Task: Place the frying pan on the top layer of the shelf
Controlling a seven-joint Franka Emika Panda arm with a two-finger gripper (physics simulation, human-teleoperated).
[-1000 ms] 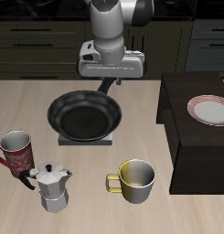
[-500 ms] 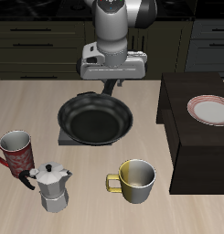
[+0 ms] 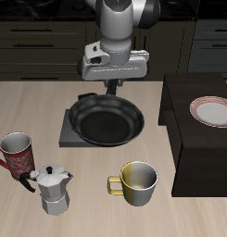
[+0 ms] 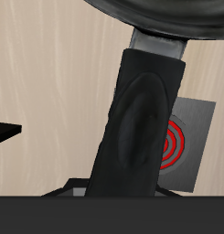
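The black frying pan [image 3: 106, 122] hangs a little above the table, partly over the grey burner plate [image 3: 68, 138]. My gripper [image 3: 113, 85] is shut on the pan's long black handle [image 4: 136, 119] at the pan's far side. The wrist view shows the handle running down from the pan's rim [image 4: 168, 18], with the burner plate's red coil [image 4: 176, 143] below it. The dark brown shelf [image 3: 180, 94] stands beside the pan, toward the table's edge. Its flat top is a short way from the pan's rim.
A white plate with a red rim [image 3: 214, 111] lies on the shelf's top. A red mug [image 3: 15, 152], a silver moka pot [image 3: 52, 190] and a yellow mug [image 3: 138, 181] stand near the table's front edge. Dark cabinets [image 3: 41, 42] line the back.
My gripper has carried the pan sideways toward the shelf, off the burner plate, which now shows more of its surface. Nothing else has moved.
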